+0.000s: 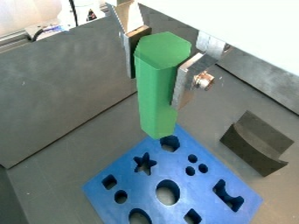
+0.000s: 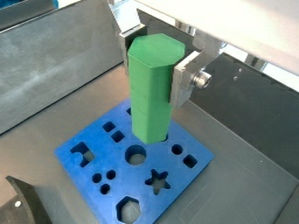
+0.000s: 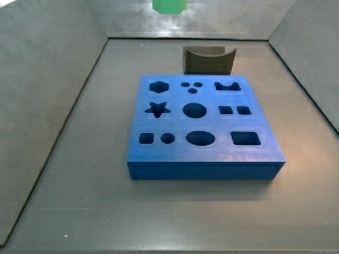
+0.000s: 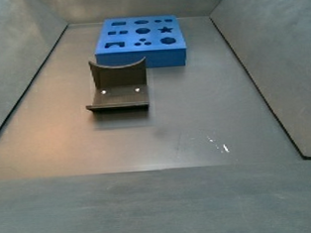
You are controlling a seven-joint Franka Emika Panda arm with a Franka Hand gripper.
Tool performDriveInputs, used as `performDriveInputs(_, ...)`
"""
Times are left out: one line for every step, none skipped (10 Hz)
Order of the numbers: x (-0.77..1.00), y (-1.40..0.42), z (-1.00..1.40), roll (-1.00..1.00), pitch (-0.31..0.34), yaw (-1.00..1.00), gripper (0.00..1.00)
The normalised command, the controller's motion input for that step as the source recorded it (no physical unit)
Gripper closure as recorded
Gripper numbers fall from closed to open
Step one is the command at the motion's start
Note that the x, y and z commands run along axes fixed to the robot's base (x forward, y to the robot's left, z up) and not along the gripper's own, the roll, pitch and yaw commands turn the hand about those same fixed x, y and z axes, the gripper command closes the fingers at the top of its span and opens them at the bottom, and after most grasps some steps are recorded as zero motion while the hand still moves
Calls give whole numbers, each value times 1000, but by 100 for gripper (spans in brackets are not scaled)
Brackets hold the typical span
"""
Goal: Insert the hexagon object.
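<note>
Peg (image 1: 160, 86): bright green, looked like smooth matt plastic, faces evenly coloured, edges crisp; seen in both wrist views, held above the block between the gripper (image 2: 149, 54) plates. Gripper fingers (image 1: 191, 77): flat silver metal, brushed sheen, with a bright round screw head on one plate. Block (image 3: 200, 124): saturated blue, plastic-looking, matt to faintly satin, top smooth, holes cleanly cut. Curved piece (image 4: 117, 88): dark grey, matt, apparently plastic, with two small pale spots on its base. Floor (image 4: 186, 127): grey sheet, smooth, dull satin, carried soft reflections and a few small bright specks. Walls (image 3: 54, 109): same grey sheet, matt.
</note>
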Motion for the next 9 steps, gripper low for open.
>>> performDriveInputs(89, 120, -431, -104, 0, -774, 100)
performDriveInputs(0, 57, -700, -96, 24, -874, 100)
performDriveInputs(0, 114, -794, -97, 66, -831, 100)
performDriveInputs(0, 194, -800, -114, 53, -740, 100)
performDriveInputs(0, 263, -814, -123, 54, -669, 100)
performDriveInputs(0, 371, -817, -150, 44, -537, 100)
performDriveInputs(0, 697, -777, -186, 0, -174, 100)
performDriveInputs(0, 729, -803, -171, 0, -151, 100)
performDriveInputs(0, 671, -769, -196, 0, -206, 100)
